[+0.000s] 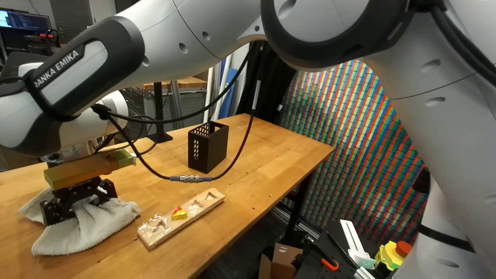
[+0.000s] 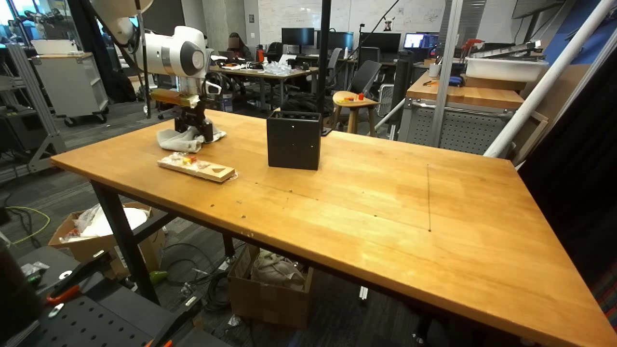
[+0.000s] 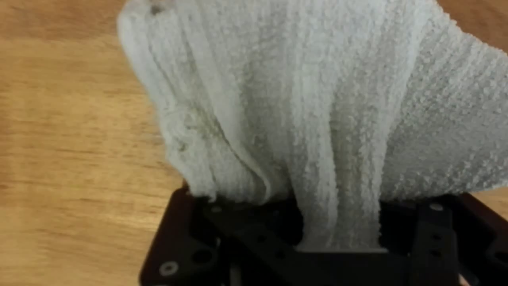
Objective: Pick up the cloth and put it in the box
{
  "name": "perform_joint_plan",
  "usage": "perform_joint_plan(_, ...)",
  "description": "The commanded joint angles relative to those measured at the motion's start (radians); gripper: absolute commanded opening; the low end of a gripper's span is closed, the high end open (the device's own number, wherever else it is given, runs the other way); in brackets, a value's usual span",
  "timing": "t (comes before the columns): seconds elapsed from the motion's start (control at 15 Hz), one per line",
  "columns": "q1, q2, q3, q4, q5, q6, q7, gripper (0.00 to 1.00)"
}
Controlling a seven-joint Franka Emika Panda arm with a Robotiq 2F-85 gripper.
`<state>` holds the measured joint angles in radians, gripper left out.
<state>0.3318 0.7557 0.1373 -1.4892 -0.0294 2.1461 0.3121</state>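
One wooden desk fills much of an exterior view. The rumpled white cloth lies on it, well apart from the black box, which stands upright. Near the cloth is a pale wooden tray. The end effector is clenched on the cloth, a fold bunched up between its dark fingers. A small red-and-yellow piece rests on the tray.

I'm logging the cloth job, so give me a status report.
Gripper shut on cloth. Cloth rumpled, resting on table. Wooden tray nearby, apparently off the direct line to the box.
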Motion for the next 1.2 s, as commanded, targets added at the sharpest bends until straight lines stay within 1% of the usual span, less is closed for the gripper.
perform_joint_plan(0.0,0.008,-0.038,-0.029,0.002,-0.002,-0.041,0.016,0.02)
perform_joint_plan(0.27,0.001,-0.096,-0.053,0.004,-0.005,-0.077,0.033,0.02)
perform_joint_plan(0.53,-0.004,-0.19,-0.079,-0.002,-0.024,-0.141,0.065,0.02)
perform_joint_plan(0.73,-0.024,-0.262,-0.097,-0.007,-0.044,-0.177,0.061,0.02)
perform_joint_plan(0.93,-0.065,-0.317,-0.112,-0.001,-0.09,-0.214,-0.002,0.02)
perform_joint_plan(1.13,-0.138,-0.373,-0.119,-0.017,-0.129,-0.24,-0.142,0.02)
